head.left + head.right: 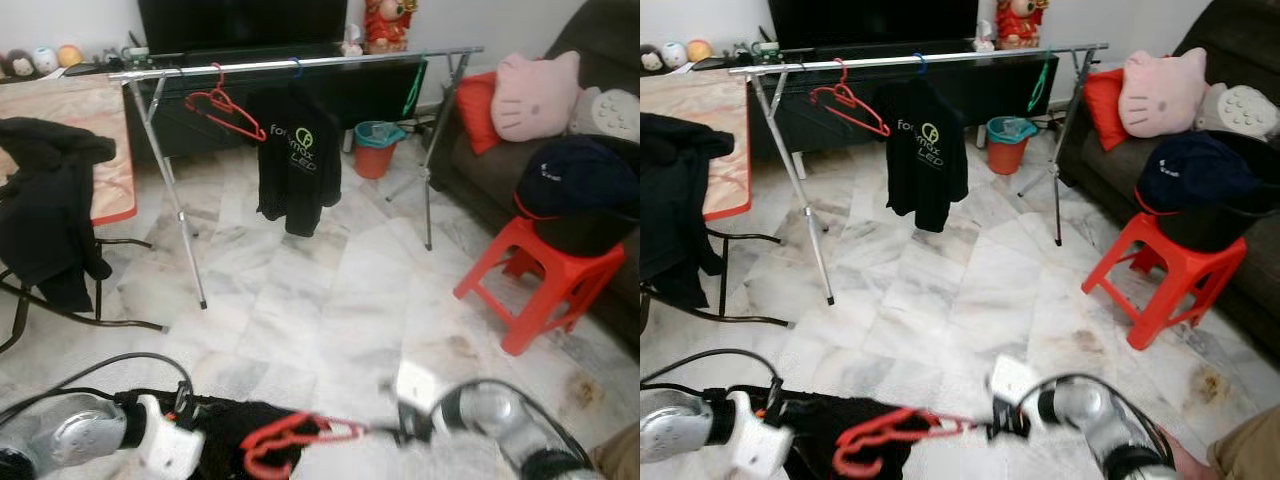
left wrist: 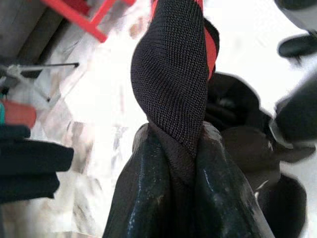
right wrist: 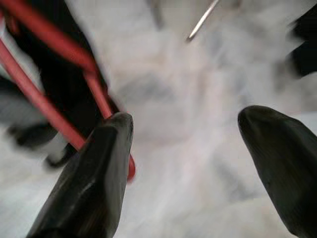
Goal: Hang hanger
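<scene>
Marble floor [image 1: 330, 300]; red hanger [image 1: 290, 440] seemingly crosswise.

The red hanger [image 1: 290, 440] low in the head views is smeared by motion, and its lower loop runs off the frame's edge. Dark cloth [image 2: 173, 84] lies behind it, leaving most of its bar visible. The right gripper [image 3: 183, 148] view is blurred; the floor [image 3: 198, 89] behind is a soft wash. Both silver arms are cut by the bottom edge. The print on the hung black shirt [image 1: 297, 160] is too small to read fully.
</scene>
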Motion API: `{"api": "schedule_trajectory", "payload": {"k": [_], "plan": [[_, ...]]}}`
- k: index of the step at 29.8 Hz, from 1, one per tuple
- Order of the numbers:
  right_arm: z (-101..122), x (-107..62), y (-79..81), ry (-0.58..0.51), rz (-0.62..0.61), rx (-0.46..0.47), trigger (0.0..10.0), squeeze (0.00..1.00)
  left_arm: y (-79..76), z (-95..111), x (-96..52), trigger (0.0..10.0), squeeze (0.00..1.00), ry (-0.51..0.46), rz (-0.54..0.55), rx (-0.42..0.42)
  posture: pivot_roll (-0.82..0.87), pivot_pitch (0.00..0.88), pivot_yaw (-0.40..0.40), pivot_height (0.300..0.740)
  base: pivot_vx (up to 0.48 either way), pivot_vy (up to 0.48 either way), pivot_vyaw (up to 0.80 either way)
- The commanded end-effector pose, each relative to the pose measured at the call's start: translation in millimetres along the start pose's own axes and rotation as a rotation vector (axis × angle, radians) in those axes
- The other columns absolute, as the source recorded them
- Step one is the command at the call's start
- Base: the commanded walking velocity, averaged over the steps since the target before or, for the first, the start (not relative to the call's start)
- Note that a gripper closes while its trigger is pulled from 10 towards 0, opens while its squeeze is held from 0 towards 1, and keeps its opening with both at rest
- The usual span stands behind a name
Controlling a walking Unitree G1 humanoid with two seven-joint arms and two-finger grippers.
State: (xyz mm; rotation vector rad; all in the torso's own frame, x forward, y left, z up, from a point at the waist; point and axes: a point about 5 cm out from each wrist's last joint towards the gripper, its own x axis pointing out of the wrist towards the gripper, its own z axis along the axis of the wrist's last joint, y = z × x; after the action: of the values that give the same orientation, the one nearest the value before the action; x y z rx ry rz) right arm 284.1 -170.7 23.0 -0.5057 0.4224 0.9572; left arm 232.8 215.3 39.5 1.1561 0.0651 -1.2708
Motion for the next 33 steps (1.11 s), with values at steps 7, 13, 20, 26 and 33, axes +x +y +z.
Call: {"api": "schedule_trajectory", "payload": {"k": [7,13,20,26,33], "plan": [[14.6,1.5,-0.7,-0.073,0.016,-0.05,10.0,0.0,33.5,5.3,6.4,10.0,0.0,0.005,0.091,-0.245,0.12,0.0,-0.018,0.74,0.0,0.0,0.0],[31.5,0.8,-21.2,-0.182,-0.157,0.038,10.0,0.0,45.5,4.8,7.4,10.0,0.0,0.019,0.106,-0.339,0.12,0.0,-0.018,0.74,0.0,0.0,0.0],[42.6,1.9,-36.9,-0.302,-0.432,0.216,10.0,0.0,49.2,6.4,28.8,10.0,0.0,0.013,0.227,-0.561,0.11,0.0,-0.013,0.74,0.0,0.0,0.0],[28.5,5.1,-32.3,-0.258,-0.563,0.317,10.0,0.0,48.4,-1.8,41.5,10.0,0.0,0.066,0.408,-0.76,0.11,0.0,-0.011,0.74,0.0,0.0,0.0],[-17.4,5.8,-9.3,-0.103,-0.736,0.582,10.0,0.0,28.1,-29.9,34.3,10.0,0.0,0.225,0.739,-1.006,0.11,0.0,-0.015,0.74,0.0,0.0,0.0]]}}
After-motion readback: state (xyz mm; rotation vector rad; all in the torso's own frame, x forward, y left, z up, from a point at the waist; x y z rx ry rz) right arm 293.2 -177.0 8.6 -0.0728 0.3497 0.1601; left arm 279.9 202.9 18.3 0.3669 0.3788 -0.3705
